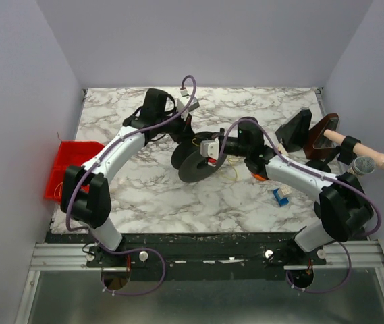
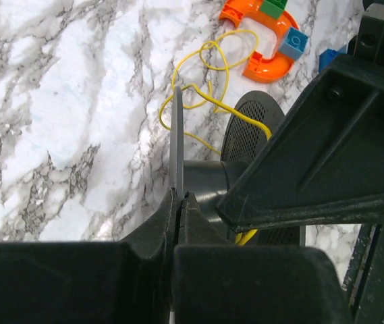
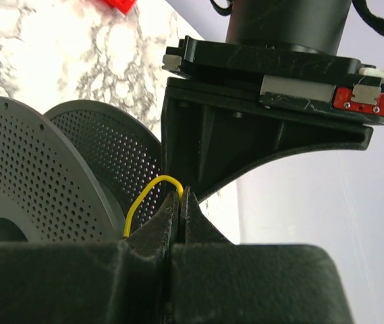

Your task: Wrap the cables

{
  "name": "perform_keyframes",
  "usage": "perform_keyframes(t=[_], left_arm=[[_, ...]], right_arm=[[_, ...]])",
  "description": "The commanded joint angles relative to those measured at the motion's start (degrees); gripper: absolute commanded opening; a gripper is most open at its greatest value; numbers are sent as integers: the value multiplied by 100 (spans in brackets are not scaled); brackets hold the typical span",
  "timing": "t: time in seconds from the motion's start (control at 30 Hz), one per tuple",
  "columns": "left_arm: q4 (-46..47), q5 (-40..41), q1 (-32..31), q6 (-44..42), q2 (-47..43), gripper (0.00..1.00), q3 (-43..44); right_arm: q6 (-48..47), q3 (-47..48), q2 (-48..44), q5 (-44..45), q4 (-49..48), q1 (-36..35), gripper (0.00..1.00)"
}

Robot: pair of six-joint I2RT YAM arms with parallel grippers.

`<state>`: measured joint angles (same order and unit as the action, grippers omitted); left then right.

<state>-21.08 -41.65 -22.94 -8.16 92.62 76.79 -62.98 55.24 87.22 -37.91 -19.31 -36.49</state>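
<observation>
A black perforated spool (image 1: pixel 193 165) stands on its edge on the marble table. My left gripper (image 1: pixel 190 135) is shut on the thin rim of one spool flange (image 2: pixel 176 135), with the fingertips meeting (image 2: pixel 179 196). The thin yellow cable (image 2: pixel 205 88) lies in loose loops on the table beyond the spool and runs to its hub. My right gripper (image 1: pixel 213 150) is beside the spool, its jaws (image 3: pixel 180 192) shut on a short arch of the yellow cable (image 3: pixel 148 191) next to the flanges (image 3: pixel 23 175). The left gripper's body (image 3: pixel 266 88) hangs close above.
A red bin (image 1: pixel 70 165) sits at the table's left edge. An orange toy piece (image 1: pixel 259 177) and a blue block (image 1: pixel 281 196) lie near the right arm. Dark wedge-shaped stands (image 1: pixel 313 131) and a wooden-handled tool (image 1: pixel 367 158) are at the right.
</observation>
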Motion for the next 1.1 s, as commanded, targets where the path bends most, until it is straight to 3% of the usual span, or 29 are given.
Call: perform_keyframes(t=[0.0, 0.1, 0.23, 0.37, 0.53, 0.7, 0.83, 0.93, 1.07], left_arm=[[114, 16, -123, -35, 204, 0, 643], [-290, -132, -202, -386, 239, 0, 793], [-1133, -19, -456, -1466, 405, 0, 1240], [-2056, 481, -624, -1715, 845, 0, 2075], [-2356, 1008, -720, -2030, 942, 0, 2278], [-2874, 1747, -861, -2383, 1381, 0, 2840], [-3113, 1476, -861, -2172, 1531, 0, 3272], [-2867, 1256, -861, -2163, 1400, 0, 2939], [-2866, 1011, -861, -2242, 1320, 0, 2718]], right_arm=[[171, -48, 59, -260, 315, 308, 1], [156, -101, -126, -498, 392, 599, 1], [-302, -154, -301, -436, 780, 590, 1], [-118, -672, -557, -437, 235, 590, 1], [-30, -647, -444, -665, 138, 590, 1], [645, -918, -328, -770, -775, 590, 1], [1006, -954, -443, -832, -968, 590, 1], [1270, -1094, -373, -639, -1618, 582, 1], [1086, -972, -153, -446, -1523, 590, 1]])
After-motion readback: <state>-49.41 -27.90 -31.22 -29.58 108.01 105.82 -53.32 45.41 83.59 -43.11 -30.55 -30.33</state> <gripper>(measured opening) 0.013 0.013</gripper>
